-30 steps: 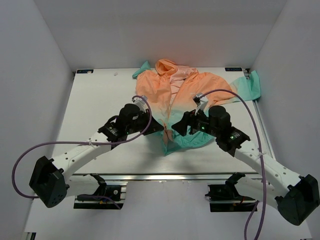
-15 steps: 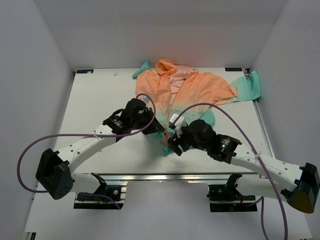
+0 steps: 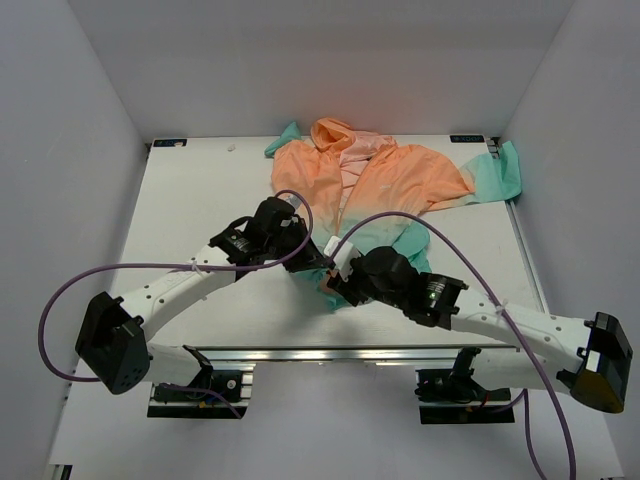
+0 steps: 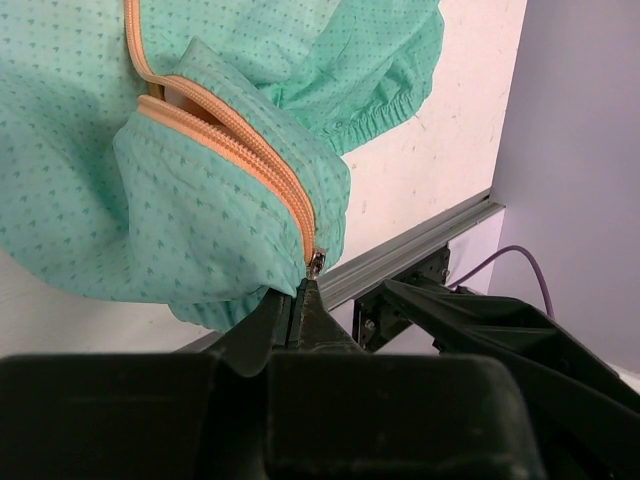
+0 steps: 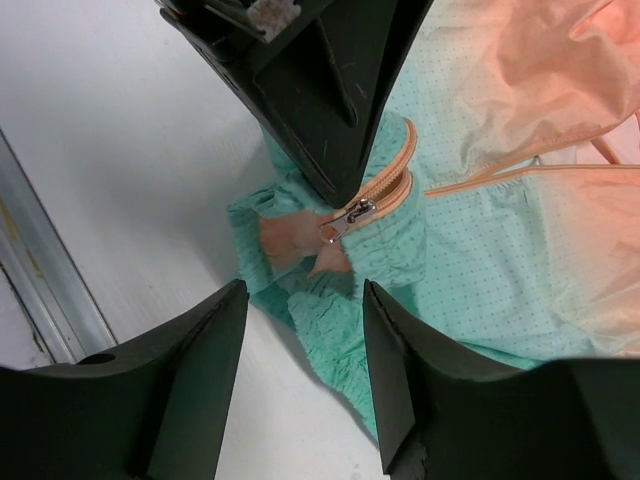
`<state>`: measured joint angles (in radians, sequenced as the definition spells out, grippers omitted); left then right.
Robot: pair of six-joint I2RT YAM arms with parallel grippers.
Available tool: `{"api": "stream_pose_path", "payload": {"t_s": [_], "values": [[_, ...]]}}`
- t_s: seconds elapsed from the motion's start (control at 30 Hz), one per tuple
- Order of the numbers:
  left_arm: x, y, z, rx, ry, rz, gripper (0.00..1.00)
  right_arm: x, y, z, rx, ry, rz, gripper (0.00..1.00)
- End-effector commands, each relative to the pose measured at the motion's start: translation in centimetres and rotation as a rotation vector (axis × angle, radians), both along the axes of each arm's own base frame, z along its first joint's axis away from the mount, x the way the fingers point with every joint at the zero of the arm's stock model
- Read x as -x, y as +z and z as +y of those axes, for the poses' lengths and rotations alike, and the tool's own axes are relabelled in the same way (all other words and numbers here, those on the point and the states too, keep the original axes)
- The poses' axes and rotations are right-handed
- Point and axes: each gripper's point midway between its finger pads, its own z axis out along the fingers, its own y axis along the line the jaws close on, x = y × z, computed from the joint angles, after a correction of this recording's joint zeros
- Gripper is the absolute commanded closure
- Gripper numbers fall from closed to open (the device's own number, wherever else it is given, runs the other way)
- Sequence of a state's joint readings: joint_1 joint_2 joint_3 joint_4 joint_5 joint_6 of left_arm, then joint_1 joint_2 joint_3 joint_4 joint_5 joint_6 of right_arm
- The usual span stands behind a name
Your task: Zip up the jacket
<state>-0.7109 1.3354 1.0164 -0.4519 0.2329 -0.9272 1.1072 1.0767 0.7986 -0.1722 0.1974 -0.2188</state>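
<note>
From my station I see the jacket (image 3: 375, 180) spread at the far middle of the table (image 3: 200, 190), hood away from the arms, orange on top and teal toward the near hem. The left gripper (image 4: 304, 290) has its jaws pressed together on the hem, right at the bottom end of the orange zipper (image 4: 230, 135). The metal slider (image 5: 348, 216) sits just beside those tips. My right gripper (image 5: 303, 290) hovers over the same bunched hem, jaws apart, holding nothing and framing the slider. Two dark markers (image 3: 170, 143) at the table's far corners carry print too small to read.
</note>
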Motion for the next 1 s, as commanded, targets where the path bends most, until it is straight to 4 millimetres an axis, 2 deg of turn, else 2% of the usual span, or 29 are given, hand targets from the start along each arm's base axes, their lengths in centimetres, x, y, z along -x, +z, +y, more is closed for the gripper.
{"api": "stream_pose_path", "payload": {"t_s": [0.0, 0.33, 0.43, 0.57, 0.7, 0.8, 0.83, 0.87, 0.9, 0.97], "values": [[0.1, 2.1, -0.5, 0.042, -0.014, -0.022, 1.0, -0.8, 2.6, 1.4, -0.059, 0.006, -0.07, 0.46], [0.7, 1.9, -0.8, 0.075, -0.034, -0.017, 1.0, -1.3, 1.6, 2.8, -0.061, 0.022, -0.071, 0.51], [0.8, 1.7, -0.7, 0.067, -0.033, -0.011, 1.0, -1.7, 1.6, 2.8, -0.069, -0.005, -0.08, 0.6], [1.0, 1.6, -0.6, 0.069, -0.041, -0.012, 1.0, -2.2, 2.3, 2.6, -0.101, -0.032, -0.106, 0.81], [1.1, 1.7, -0.5, 0.068, -0.042, -0.016, 1.0, -2.4, 2.3, 2.4, -0.092, -0.049, -0.112, 0.87], [1.0, 1.8, -0.5, 0.069, -0.042, -0.021, 1.0, -2.5, 2.2, 2.3, -0.09, -0.055, -0.113, 0.98], [1.0, 1.8, -0.5, 0.069, -0.044, -0.021, 1.0, -2.5, 2.3, 2.2, -0.09, -0.055, -0.113, 0.97], [1.0, 1.7, -0.5, 0.065, -0.043, -0.019, 1.0, -2.4, 2.3, 2.3, -0.087, -0.049, -0.112, 0.79], [0.9, 1.6, -0.4, 0.056, -0.037, -0.019, 1.0, -2.2, 2.2, 2.3, -0.081, -0.039, -0.104, 0.69], [0.9, 1.5, -0.4, 0.047, -0.037, -0.012, 1.0, -1.4, 1.7, 2.3, -0.064, 0.001, -0.08, 0.66]]}}
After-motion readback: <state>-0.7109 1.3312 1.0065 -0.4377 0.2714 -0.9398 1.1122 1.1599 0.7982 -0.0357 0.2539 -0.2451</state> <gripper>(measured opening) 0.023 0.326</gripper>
